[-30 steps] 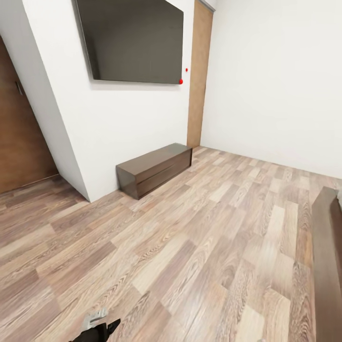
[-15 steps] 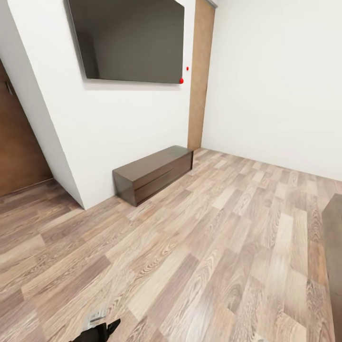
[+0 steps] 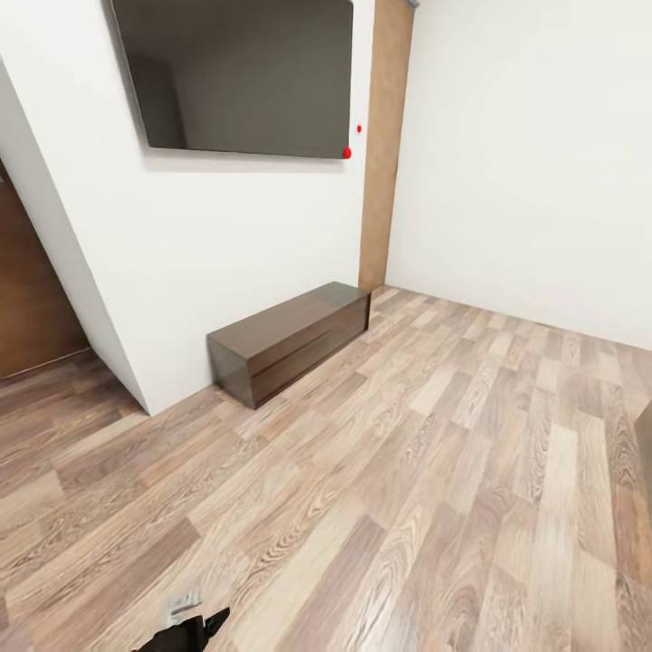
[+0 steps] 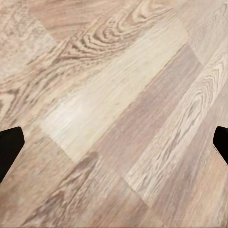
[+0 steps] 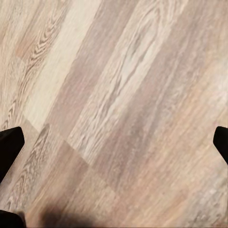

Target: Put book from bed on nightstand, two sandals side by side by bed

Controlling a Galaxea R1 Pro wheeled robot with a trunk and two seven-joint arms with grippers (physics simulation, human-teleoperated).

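Observation:
I am in the bedroom, over its light-brown wood-plank floor point(image 3: 407, 471). The book, the sandals and the nightstand are out of view; only a sliver of the bed shows at the right edge. My left gripper point(image 4: 114, 142) hangs open above bare planks, its dark fingertips point(image 4: 9, 145) far apart with nothing between them. My right gripper point(image 5: 114, 145) is open over the floor as well, and its fingertips point(image 5: 9, 142) are also empty. A bit of my left arm point(image 3: 186, 623) pokes in at the head view's lower edge.
A long low dark-brown cabinet point(image 3: 290, 340) stands against a white wall under a wall-mounted dark TV screen point(image 3: 240, 77). A brown door point(image 3: 27, 299) is at the far left, and a tall wood panel point(image 3: 385, 145) is in the corner. Open floor stretches to the right.
The whole head view has moved slightly forward. The dark-brown bed frame at the right edge has slid almost out of the picture. The cabinet and TV look slightly nearer. Both grippers are unchanged.

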